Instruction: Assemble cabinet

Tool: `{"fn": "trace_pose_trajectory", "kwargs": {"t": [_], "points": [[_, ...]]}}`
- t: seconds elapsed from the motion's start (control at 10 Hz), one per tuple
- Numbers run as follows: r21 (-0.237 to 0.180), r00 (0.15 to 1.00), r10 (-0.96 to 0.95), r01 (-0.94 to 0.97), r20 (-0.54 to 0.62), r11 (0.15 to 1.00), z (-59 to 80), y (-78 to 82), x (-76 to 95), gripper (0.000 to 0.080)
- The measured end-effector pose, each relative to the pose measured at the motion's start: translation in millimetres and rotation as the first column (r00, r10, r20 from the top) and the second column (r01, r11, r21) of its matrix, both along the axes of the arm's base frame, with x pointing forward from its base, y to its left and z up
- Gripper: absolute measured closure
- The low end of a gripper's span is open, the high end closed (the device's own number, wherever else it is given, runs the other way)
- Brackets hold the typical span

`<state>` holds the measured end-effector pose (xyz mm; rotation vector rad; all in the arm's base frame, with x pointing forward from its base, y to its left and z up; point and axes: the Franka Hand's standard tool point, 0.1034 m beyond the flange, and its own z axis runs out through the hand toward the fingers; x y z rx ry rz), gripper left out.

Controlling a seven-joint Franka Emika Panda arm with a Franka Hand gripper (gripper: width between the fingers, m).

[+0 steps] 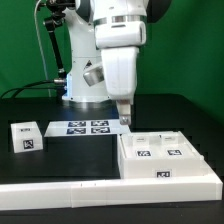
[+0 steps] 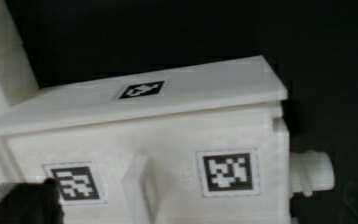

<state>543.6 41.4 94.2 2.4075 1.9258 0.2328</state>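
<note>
The cabinet (image 1: 165, 155) is a low white box with marker tags, lying on the black table at the exterior view's right. My gripper (image 1: 125, 116) points down at its far left corner, above the edge. In the wrist view the cabinet (image 2: 158, 120) fills the picture close up, with one tag on one face and two on another, and a short white peg (image 2: 318, 168) at its side. My jaws are wide open. A separate small white tagged piece (image 1: 27, 137) lies at the exterior view's left.
The marker board (image 1: 85, 127) lies flat behind the cabinet near the arm's base. A long white rail (image 1: 90, 188) runs along the table's front edge. Cables hang at the back left.
</note>
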Motion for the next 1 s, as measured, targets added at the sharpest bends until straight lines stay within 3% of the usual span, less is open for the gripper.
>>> {"fn": "trace_pose_trajectory", "kwargs": {"t": [0.4,0.9,1.0], "points": [[0.054,0.976,-0.212,0.209,0.050,0.976,3.3,8.7,-32.1,0.0002],[0.056,0.973,-0.226,0.224,0.043,0.973,1.7,8.3,-32.1,0.0002],[0.084,0.942,-0.335,0.331,0.032,0.940,1.6,8.1,-32.0,0.0002]]}}
